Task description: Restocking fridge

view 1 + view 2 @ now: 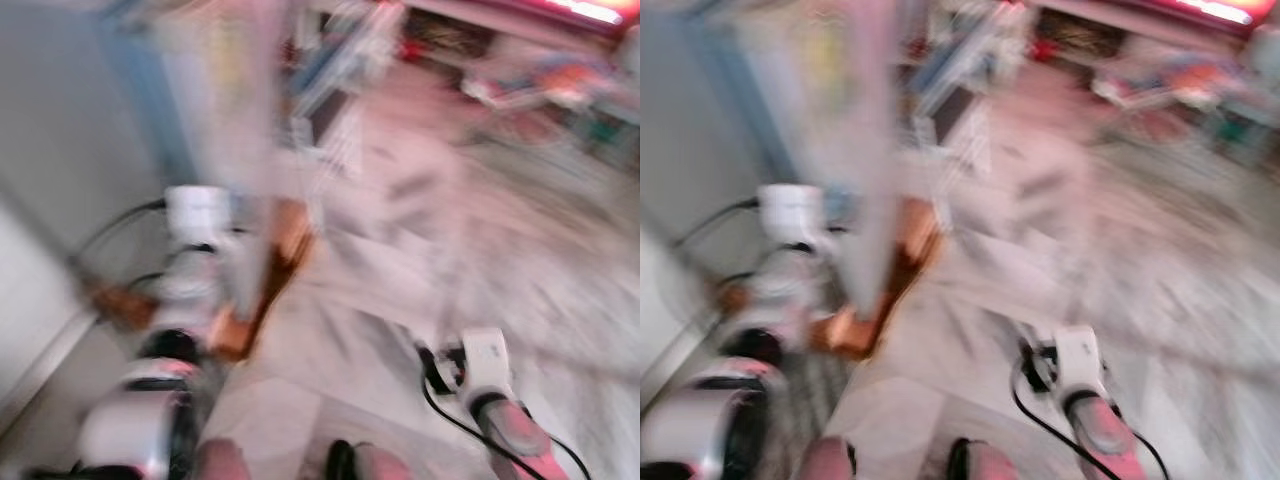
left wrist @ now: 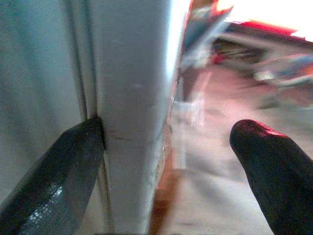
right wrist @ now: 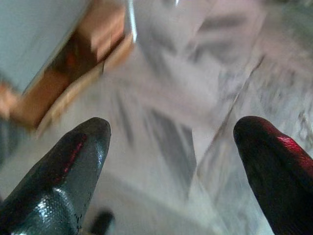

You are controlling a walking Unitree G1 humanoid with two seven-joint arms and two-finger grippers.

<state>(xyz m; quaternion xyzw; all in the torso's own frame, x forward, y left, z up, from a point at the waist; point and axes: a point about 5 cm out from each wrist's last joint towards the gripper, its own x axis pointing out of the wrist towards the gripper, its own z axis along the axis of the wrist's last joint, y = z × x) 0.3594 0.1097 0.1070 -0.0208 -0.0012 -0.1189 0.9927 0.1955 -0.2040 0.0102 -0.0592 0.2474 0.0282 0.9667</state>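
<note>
The left gripper [image 2: 166,171] stood spread around the edge of the tall grey metal fridge door [image 2: 132,98], the right gripper [image 3: 171,161] hung unclenched and empty beside it, so restocking seemed barely begun.

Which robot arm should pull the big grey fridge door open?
Left, probably. The left gripper has its jaws open astride the edge of the tall grey metal fridge door, one black finger touching it. The right gripper hangs open over the pale marbled floor.
</note>
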